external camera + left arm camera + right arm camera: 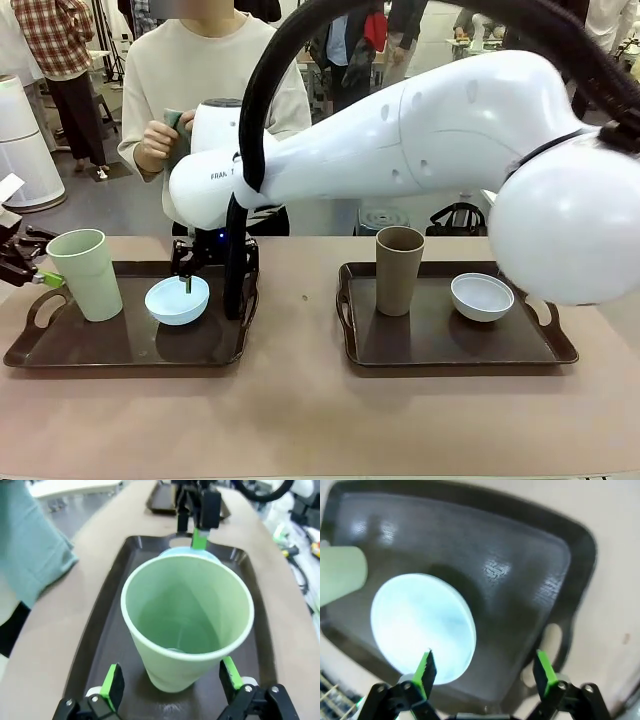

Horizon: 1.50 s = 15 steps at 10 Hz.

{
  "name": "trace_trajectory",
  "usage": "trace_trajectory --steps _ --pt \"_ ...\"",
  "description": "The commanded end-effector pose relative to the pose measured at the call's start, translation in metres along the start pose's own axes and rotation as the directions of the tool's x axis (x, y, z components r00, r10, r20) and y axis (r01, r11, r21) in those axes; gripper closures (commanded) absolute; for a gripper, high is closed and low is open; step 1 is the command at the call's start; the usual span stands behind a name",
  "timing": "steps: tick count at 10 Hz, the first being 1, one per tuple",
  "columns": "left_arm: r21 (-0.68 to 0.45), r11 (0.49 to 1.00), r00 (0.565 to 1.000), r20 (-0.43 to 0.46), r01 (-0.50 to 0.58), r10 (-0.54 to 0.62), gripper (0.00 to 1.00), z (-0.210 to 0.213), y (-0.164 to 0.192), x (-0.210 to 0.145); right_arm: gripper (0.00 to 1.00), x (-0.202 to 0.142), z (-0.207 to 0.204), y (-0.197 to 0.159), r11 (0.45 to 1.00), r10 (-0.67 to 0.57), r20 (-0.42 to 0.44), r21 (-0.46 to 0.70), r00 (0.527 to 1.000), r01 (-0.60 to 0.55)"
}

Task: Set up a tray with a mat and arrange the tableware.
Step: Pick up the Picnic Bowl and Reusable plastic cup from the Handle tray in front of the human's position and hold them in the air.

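Observation:
On the left tray [120,345] stand a pale green cup [88,275] and a light blue bowl [177,300]. The right tray [440,345] carries a brown cup [399,270] and a white bowl [482,296]. My left gripper [171,680] is open, its fingers [112,685] on either side of the green cup. My right gripper [485,672] reaches across to the left tray and hangs open over the near rim of the blue bowl [422,625]. At the far side a person holds a folded grey-green mat [172,125].
The right arm's big white links [420,130] cross the middle of the front view above both trays. In the left wrist view a teal cloth [30,545] hangs at the left beside the tray [107,630]. Bare tabletop [300,420] lies in front of the trays.

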<state>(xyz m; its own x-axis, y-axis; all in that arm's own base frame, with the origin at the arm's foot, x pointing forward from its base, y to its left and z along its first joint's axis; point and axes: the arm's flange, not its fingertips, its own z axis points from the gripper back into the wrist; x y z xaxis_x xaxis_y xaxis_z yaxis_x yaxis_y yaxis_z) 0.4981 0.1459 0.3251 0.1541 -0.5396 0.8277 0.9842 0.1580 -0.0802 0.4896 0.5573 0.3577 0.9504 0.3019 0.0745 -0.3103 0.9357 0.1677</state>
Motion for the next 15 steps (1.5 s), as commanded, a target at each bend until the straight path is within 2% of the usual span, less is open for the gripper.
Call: trace_trajectory --steps 1,6,9,13,14,15 --pt "0.035 0.999 1.000 -0.001 0.016 -0.016 0.00 -0.017 0.004 -0.005 0.00 0.014 -0.004 0.018 0.997 -0.044 0.049 -0.057 0.998 0.047" --pt "-0.013 1.000 1.000 -0.006 -0.007 0.007 0.00 -0.045 0.012 -0.020 0.00 0.023 -0.020 0.029 0.997 -0.027 0.023 -0.075 0.999 0.028" --pt "-0.044 0.997 0.998 0.024 0.062 -0.061 0.00 -0.054 0.015 -0.019 0.00 0.024 -0.022 0.031 0.997 -0.021 0.014 -0.070 1.000 0.022" --pt "-0.058 0.993 0.995 0.033 0.100 -0.098 0.00 -0.065 0.015 -0.015 0.00 0.022 -0.024 0.032 0.998 -0.008 0.018 -0.056 1.000 0.009" --pt "-0.056 0.993 0.994 0.039 0.102 -0.100 0.00 -0.066 0.014 -0.015 0.08 0.022 -0.025 0.032 0.999 -0.001 0.015 -0.055 1.000 0.002" --pt "-0.057 0.992 0.993 0.044 0.109 -0.106 0.00 -0.067 0.015 -0.015 0.55 0.022 -0.025 0.031 0.998 0.001 0.014 -0.056 1.000 -0.001"
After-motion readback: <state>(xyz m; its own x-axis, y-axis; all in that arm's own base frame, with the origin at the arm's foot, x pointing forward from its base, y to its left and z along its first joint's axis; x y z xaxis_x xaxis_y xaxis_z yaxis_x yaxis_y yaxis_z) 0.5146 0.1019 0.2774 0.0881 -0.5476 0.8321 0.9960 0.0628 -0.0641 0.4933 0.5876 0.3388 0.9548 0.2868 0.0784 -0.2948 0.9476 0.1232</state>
